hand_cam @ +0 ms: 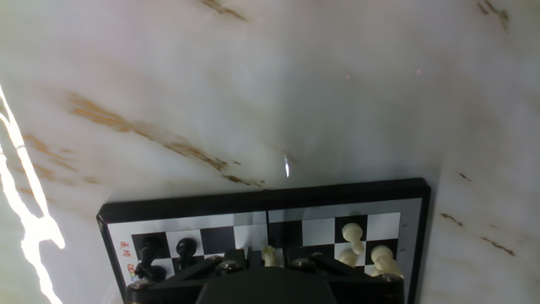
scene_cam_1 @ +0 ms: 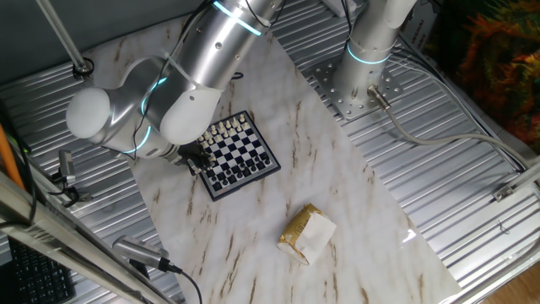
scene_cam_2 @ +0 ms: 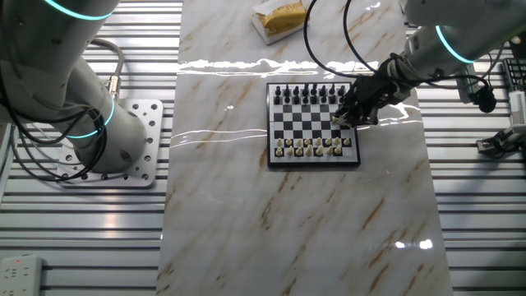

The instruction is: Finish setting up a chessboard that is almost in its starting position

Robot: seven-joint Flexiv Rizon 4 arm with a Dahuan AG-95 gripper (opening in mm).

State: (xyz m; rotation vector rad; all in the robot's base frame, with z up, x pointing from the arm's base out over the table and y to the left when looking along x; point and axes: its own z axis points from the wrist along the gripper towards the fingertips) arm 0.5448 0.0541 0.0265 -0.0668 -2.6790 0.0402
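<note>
The marbled surface [scene_cam_2: 296,230] lies between ribbed metal panels. A silver arm [scene_cam_1: 202,59] reaches down over one edge of the chessboard [scene_cam_2: 313,125], which sits near the middle of the surface. Black pieces [scene_cam_2: 308,93] line the side nearer a tan-and-white paper packet [scene_cam_2: 278,18]; white pieces [scene_cam_2: 312,146] line the opposite side. The packet lies well apart from the board. The claw [scene_cam_2: 349,115] is low over the board's edge column, and in the hand view its fingers [hand_cam: 226,264] close around a white piece [hand_cam: 270,256], apparently gripping it.
</note>
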